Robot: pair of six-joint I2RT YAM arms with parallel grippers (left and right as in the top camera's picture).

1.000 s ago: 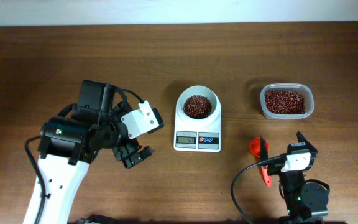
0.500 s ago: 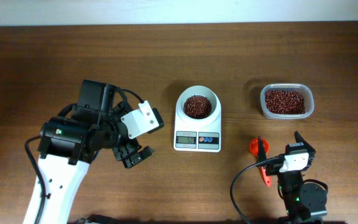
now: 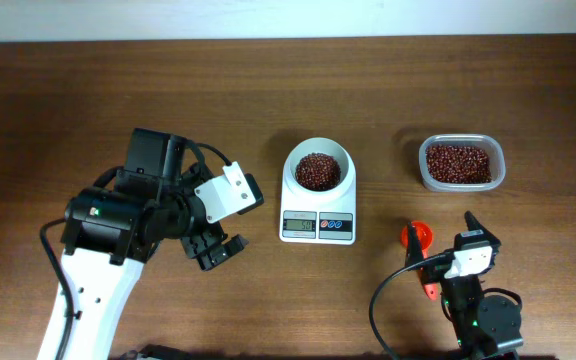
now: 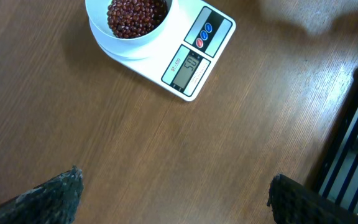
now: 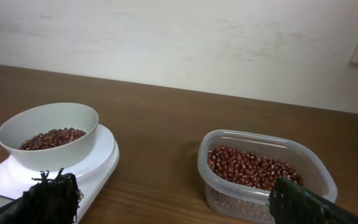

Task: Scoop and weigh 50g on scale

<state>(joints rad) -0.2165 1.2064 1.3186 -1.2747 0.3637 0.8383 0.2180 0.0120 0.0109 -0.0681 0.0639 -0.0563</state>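
L claw (image 3: 218, 250) apart, empty; R claw (image 3: 444, 238) apart, empty; beans (image 3: 317, 170) sit atop scale (image 3: 318, 227).

White scale (image 3: 318, 207) sits flat mid-tabletop (image 3: 268, 90), with its grey display (image 3: 299, 226) and red and blue buttons (image 3: 336, 226) on the near edge. Its round white bowl (image 3: 292, 170) stands upright on top, and inside is a heap of dark red-brown beans (image 3: 317, 171).
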